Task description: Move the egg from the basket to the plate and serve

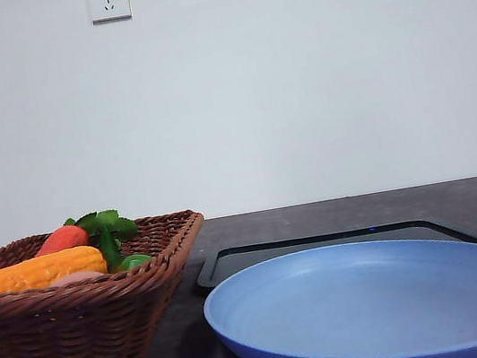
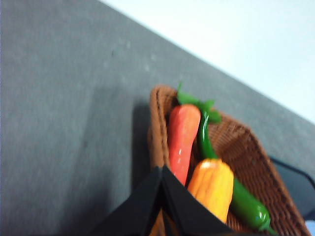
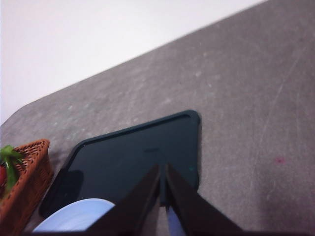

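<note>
Egg (image 1: 77, 277) a pale sliver in the basket (image 1: 82, 340) under the corn (image 1: 35, 271), its long axis unclear, plate (image 1: 376, 302) beside the basket, left gripper (image 2: 162, 172) closed short of the basket, right gripper (image 3: 162, 169) closed short of the tray (image 3: 133, 157)

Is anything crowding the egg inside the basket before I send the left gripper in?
Yes. The egg barely peeks out beneath the corn in the basket; the carrot and green pepper lie close by.

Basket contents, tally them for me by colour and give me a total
Orange-red: 1, the carrot
Yellow-orange: 1, the corn-like cob
Green: 1, the chili pepper
Pale pink: 1, a small rounded thing, likely the egg, barely visible
Total: 4 in the basket
</note>
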